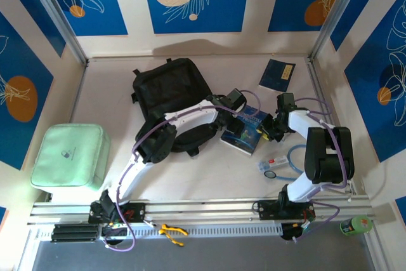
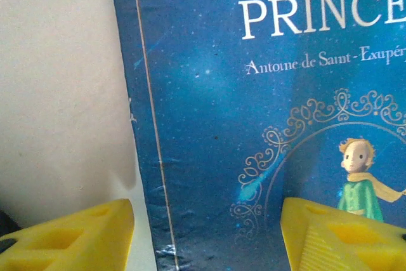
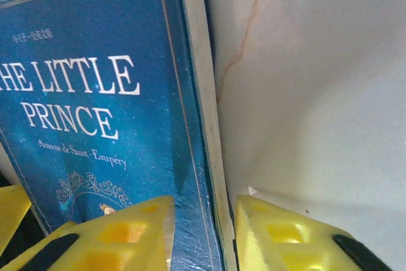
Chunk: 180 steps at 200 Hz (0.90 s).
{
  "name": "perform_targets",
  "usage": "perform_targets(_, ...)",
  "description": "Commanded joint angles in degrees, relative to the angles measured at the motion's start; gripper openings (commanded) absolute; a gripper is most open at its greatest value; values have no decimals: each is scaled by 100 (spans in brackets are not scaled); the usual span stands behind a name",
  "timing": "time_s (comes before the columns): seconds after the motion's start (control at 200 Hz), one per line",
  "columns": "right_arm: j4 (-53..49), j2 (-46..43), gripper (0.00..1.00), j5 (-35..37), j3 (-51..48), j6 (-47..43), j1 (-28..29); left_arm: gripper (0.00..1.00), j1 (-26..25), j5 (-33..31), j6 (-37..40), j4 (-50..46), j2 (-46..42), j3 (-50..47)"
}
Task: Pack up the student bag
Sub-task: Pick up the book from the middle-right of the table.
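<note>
The black soft fabric backpack (image 1: 170, 87) looks limp; I'd take its fabric edge. My left tool (image 2: 206, 220) gapes over the blue paperback book (image 2: 266, 125); right tool (image 3: 204, 220) narrow at its pages, grip unclear.

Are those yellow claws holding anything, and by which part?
The right gripper flanks the page edge of the blue book; a firm grip cannot be told. The left gripper stands open astride its spine.
</note>
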Motion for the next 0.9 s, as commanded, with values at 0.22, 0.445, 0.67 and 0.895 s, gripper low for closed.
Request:
perform_targets(0.22,-72,188,31,-139,52,-40,171,59,-110,-56,117,-540,461,-96)
perform_targets(0.445,-249,-82,31,-302,250,-67,275,56,-129,30,126,-558,576,-117)
perform_targets(0.67,-411,-582,27,-387,364,-59,295,53,-181,120,157,-532,664,-136)
perform_targets(0.895,26,-824,20,-759,86,386,317,52,-184,138,151,-468,635,-245)
